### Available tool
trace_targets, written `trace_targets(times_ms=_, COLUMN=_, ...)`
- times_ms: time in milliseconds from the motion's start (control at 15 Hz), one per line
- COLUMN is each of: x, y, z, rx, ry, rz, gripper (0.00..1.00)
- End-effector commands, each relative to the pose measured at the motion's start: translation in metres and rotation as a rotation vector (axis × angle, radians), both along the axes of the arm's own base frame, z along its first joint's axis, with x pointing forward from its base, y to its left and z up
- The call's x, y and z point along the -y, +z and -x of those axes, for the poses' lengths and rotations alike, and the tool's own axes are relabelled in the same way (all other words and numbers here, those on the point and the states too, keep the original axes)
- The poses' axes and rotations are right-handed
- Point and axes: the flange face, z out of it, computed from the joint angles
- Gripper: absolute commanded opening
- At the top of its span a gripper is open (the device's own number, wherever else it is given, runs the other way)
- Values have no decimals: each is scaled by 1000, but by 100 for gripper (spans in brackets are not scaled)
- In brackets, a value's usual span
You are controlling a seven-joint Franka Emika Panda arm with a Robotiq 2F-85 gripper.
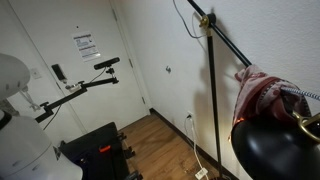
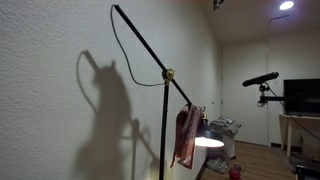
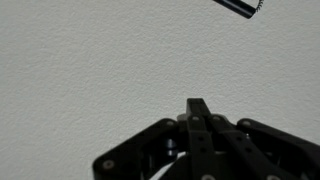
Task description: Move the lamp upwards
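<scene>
Floor lamp (image 2: 165,120) stands beside the wall (image 2: 50,40), its black shade (image 1: 275,150) drooping at four o'clock with a cloth (image 2: 187,135) draped on its tilted arm. The hand (image 3: 198,104), fingers together and empty, faces bare plaster.

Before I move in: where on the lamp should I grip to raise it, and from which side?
Take the lamp by its hinged arm, on the bare stretch between the brass joint and the draped cloth. That rod is thin and straight, so jaws can likely span it; the dome shade is wide and glossy. Come from the room side: the wall sits close behind.
</scene>
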Motion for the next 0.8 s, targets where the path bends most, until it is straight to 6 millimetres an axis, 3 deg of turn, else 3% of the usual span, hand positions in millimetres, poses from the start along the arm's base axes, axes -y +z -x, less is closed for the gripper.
trace_targets(times_ms=0, x=-9, y=10, z=-31, rx=-57, ry=46, rz=-3, gripper=0)
trace_targets(times_ms=333, x=-15, y=12, z=-52, rx=-138, ry=61, rz=5, gripper=0)
trace_targets(times_ms=400, x=-13, y=5, z=-42, rx=-110, ry=46, rz=-16, gripper=1)
trace_targets(times_ms=733, x=-14, y=6, z=-48, rx=-129, ry=51, rz=-14, gripper=1)
